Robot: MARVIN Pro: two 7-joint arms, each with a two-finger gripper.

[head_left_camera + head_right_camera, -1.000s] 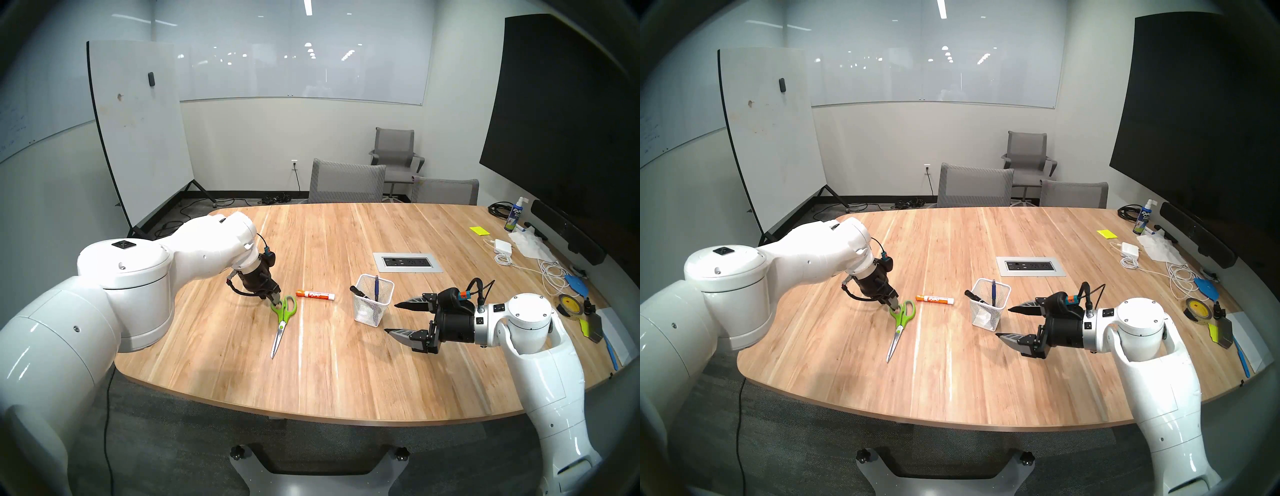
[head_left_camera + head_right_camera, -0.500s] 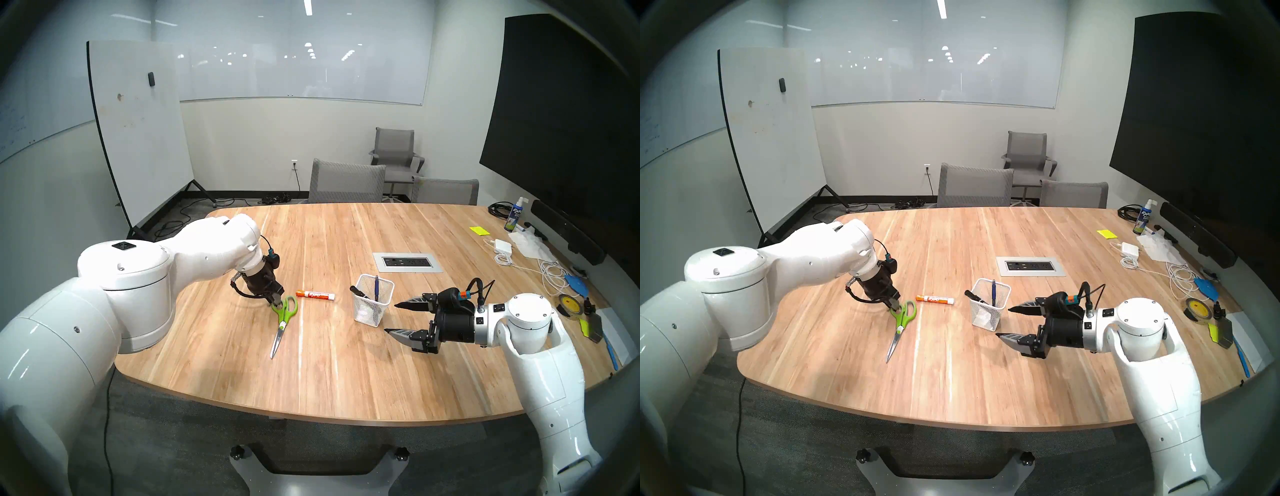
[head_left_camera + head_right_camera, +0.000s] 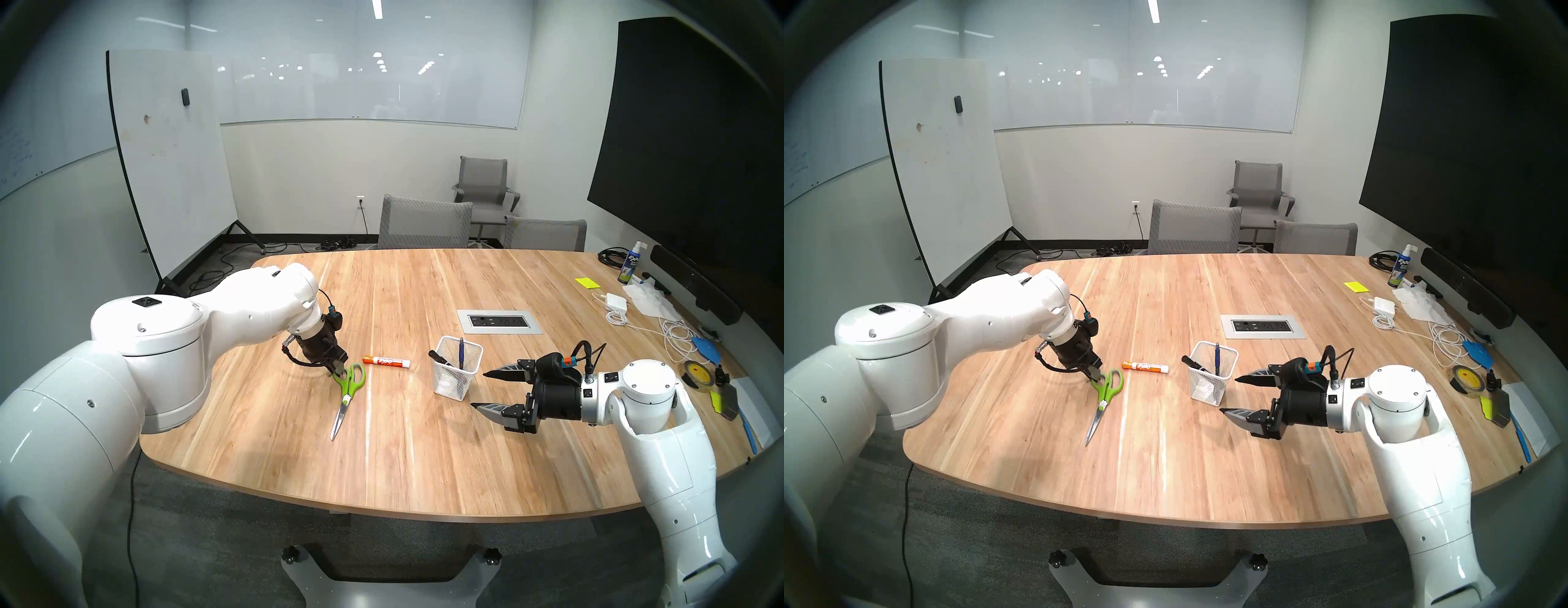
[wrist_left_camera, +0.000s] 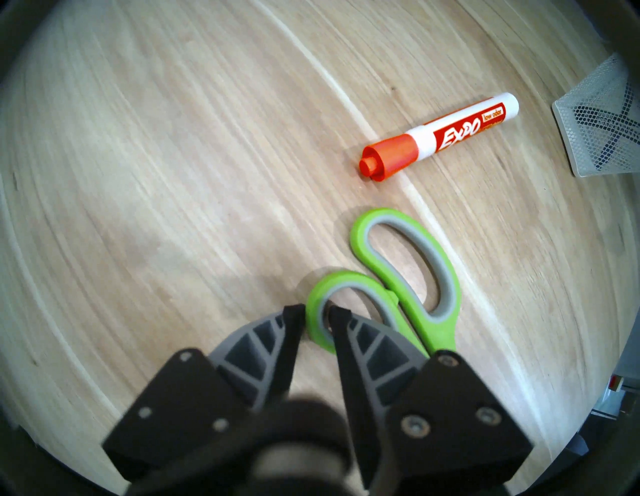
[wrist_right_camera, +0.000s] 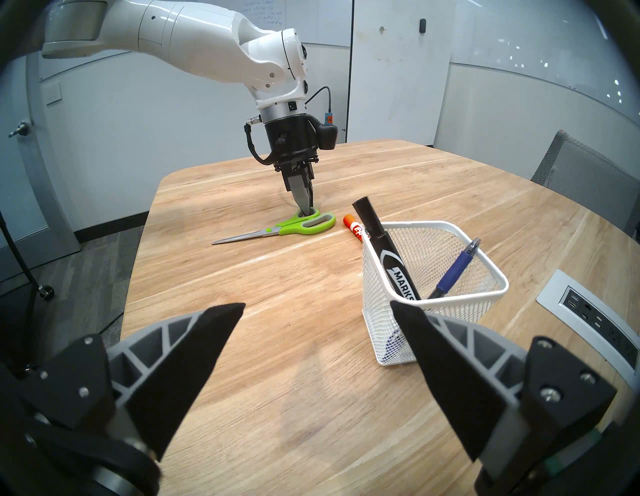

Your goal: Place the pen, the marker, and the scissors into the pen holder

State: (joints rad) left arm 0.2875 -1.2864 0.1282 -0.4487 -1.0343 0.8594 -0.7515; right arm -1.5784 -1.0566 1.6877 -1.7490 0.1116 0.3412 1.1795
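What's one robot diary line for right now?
left gripper: pinching scissors handle | right gripper: open, idle | holder: pen, black marker in

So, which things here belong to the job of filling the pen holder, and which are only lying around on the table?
Belong to the job:
- scissors, one handle loop pinched by the left gripper
- pen holder
- blue pen and black marker, both already inside it

Only lying around:
- orange marker
- power outlet panel
- spray bottle
- tape roll
- charger

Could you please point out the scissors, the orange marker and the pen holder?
scissors point(image 4: 407, 277): left wrist view, green handle loops.
orange marker point(image 4: 450, 133): left wrist view, white barrel.
pen holder point(image 5: 446, 225): right wrist view, far rim.
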